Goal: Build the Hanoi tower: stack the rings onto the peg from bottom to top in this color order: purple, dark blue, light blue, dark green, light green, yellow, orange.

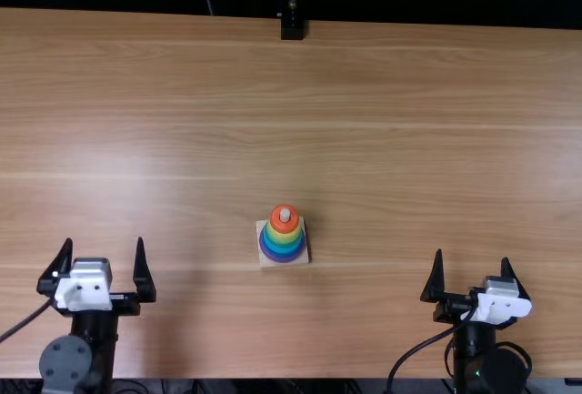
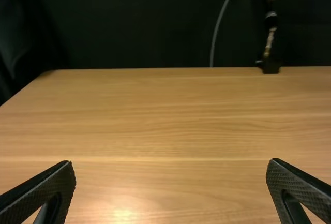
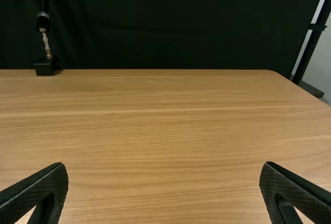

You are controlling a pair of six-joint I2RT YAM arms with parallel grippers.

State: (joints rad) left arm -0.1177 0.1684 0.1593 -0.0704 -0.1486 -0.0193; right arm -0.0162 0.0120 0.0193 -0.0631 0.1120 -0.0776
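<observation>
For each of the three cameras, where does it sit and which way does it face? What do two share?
Top view: fixed above the table's near edge, steeply down and forward onto the ring tower; left gripper and right gripper show.
Left wrist view: left wrist, across the table; its own fingers.
Right wrist view: right wrist, also across; its own fingers.
Both wrist views share the far edge's black block.
</observation>
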